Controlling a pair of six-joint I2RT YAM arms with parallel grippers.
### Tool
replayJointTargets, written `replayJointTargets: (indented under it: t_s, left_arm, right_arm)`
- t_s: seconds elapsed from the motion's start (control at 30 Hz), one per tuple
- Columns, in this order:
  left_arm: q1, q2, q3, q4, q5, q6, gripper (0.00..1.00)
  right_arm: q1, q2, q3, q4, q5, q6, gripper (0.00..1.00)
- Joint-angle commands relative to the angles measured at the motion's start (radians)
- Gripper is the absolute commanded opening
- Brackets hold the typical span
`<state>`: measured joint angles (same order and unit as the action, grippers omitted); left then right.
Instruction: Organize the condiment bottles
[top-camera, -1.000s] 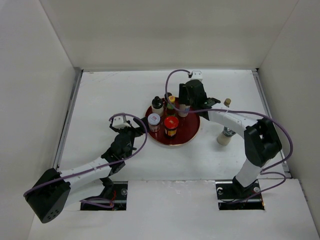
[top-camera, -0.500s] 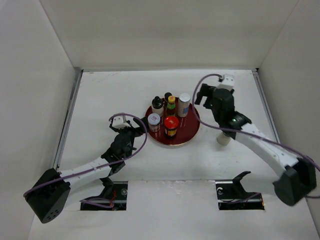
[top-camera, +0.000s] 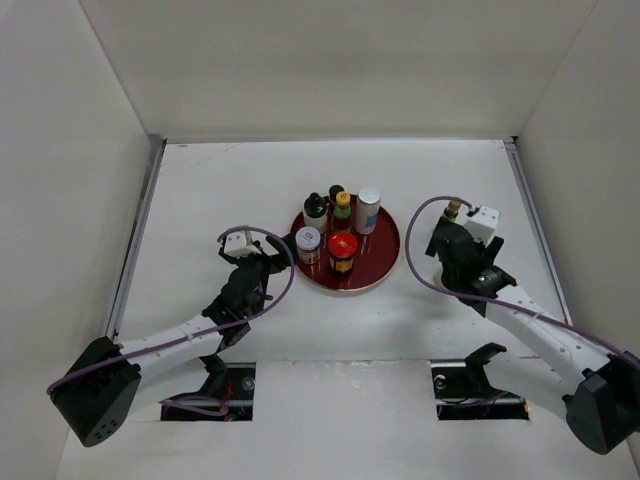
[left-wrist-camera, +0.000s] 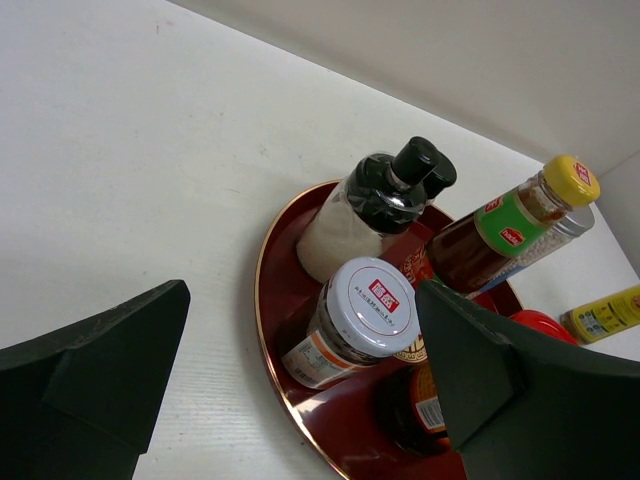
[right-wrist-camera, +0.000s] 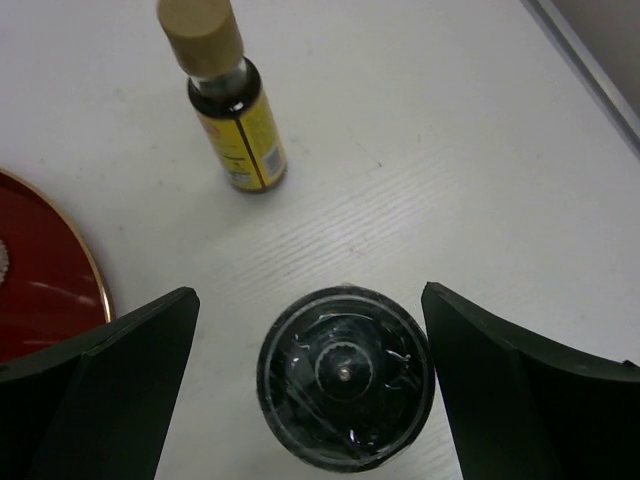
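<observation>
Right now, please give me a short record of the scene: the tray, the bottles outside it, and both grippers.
tray: round red tray, six bottles and jars on it
off tray: tan-capped dark bottle; black-topped bottle, both on the table
left gripper: open, empty, beside the tray
right gripper: open, over the black-topped bottle

The round red tray (left-wrist-camera: 272, 300) is smooth and glossy, lacquer-like, with a thin gold rim. The worktop (right-wrist-camera: 430, 150) is matt white, faintly grained. The white-capped jar (left-wrist-camera: 355, 320) has a smooth satin lid. The black-capped bottle (left-wrist-camera: 370, 205) wears crinkled clear film. At upper left of the right wrist view, the tan-capped bottle (right-wrist-camera: 225, 110) is dark and glossy under a matt cap.
</observation>
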<state>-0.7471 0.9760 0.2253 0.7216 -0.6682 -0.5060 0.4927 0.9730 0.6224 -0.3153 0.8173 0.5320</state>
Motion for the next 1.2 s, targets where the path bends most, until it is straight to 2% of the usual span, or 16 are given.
replayJointTargets:
  t_s: [0.0, 0.23, 0.37, 0.47, 0.6, 0.77, 0.87, 1.17]
  left_arm:
    - [0.002, -0.017, 0.003, 0.045, 0.010, -0.014, 1.00]
    - [0.002, 0.012, 0.009, 0.047, 0.015, -0.023, 1.00]
    - [0.002, 0.016, 0.011, 0.047, 0.018, -0.026, 1.00]
    - [0.002, 0.013, 0.011, 0.047, 0.018, -0.026, 1.00]
    - [0.002, 0.015, 0.011, 0.047, 0.018, -0.026, 1.00]
    - [0.001, 0.023, 0.013, 0.047, 0.018, -0.026, 1.00]
    - [0.002, 0.016, 0.011, 0.047, 0.018, -0.026, 1.00]
    - [0.004, 0.004, 0.008, 0.044, 0.018, -0.026, 1.00]
  right_arm:
    - [0.010, -0.013, -0.013, -0.031, 0.031, 0.071, 1.00]
    - [-0.009, -0.023, -0.061, -0.008, -0.016, 0.103, 0.99]
    - [-0.021, -0.040, -0.066, 0.057, -0.021, 0.079, 0.66]
    - [0.037, -0.101, -0.067, 0.134, 0.006, 0.037, 0.57]
    - [0.147, -0.105, -0.017, 0.209, 0.008, -0.021, 0.57]
    - [0.250, 0.038, 0.060, 0.367, -0.114, -0.041, 0.59]
    - [0.257, 0.154, 0.112, 0.455, -0.156, -0.069, 0.59]
    - [0.241, 0.404, 0.252, 0.527, -0.142, -0.178, 0.60]
